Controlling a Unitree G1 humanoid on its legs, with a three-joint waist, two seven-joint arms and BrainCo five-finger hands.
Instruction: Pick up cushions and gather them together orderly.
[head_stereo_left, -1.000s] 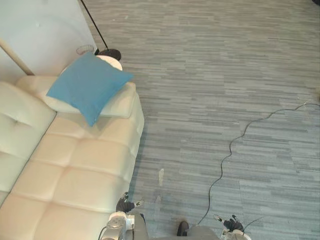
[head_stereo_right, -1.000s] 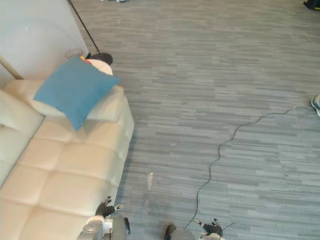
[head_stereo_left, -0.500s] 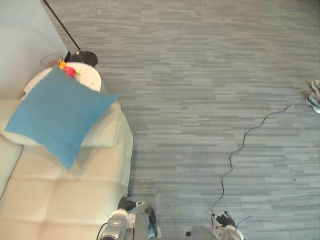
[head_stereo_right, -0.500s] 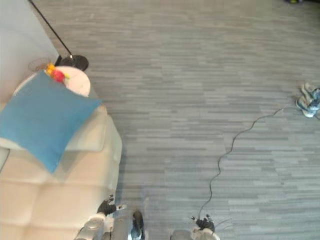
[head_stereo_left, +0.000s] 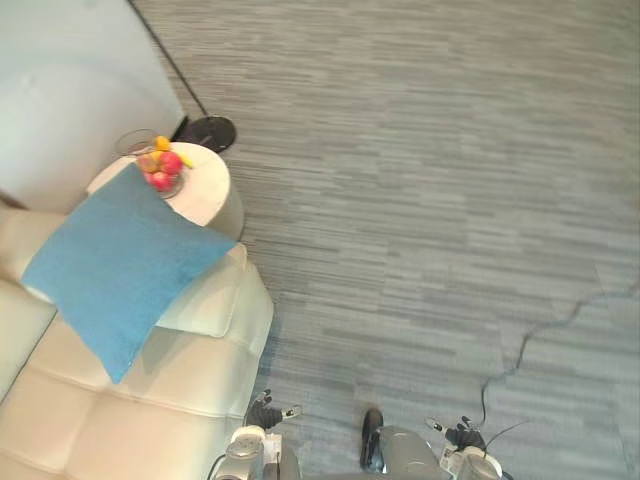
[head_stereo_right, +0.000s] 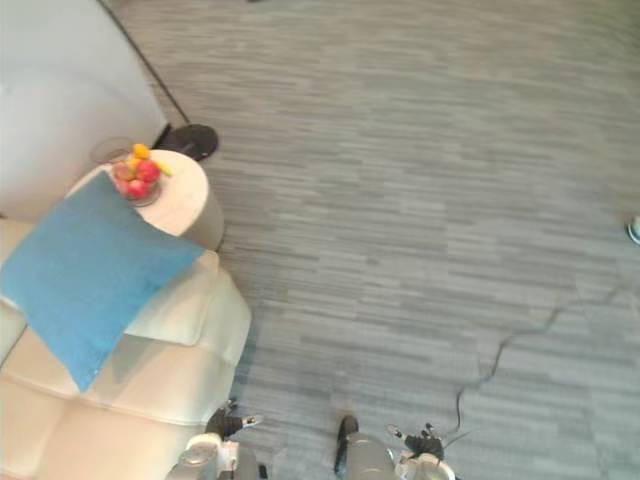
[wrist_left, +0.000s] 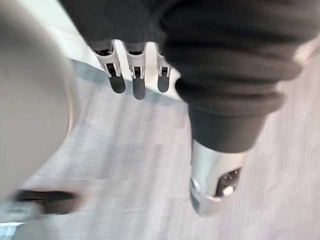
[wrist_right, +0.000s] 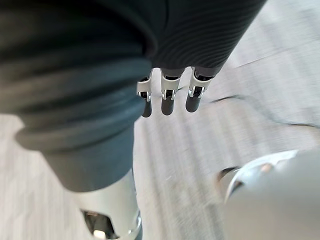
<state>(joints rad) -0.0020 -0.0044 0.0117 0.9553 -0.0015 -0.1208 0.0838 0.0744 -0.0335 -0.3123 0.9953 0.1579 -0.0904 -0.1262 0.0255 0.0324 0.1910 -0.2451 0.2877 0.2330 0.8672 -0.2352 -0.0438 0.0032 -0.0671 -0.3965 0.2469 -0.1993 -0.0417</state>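
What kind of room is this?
Probably a living room or lounge: a cream sofa with a blue cushion on it, and a small round side table holding a fruit bowl.

Head eyes overlook the sofa (head_stereo_left: 150, 400); wrist cameras face floor (wrist_left: 125, 165)

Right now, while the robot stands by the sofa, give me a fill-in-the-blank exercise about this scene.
The blue cushion lies on the cream ____.
The bowl of fruit stands on a round white ____.
The left hand and the right hand, fingers straight, each hold ____.
Missing words: sofa; table; nothing.
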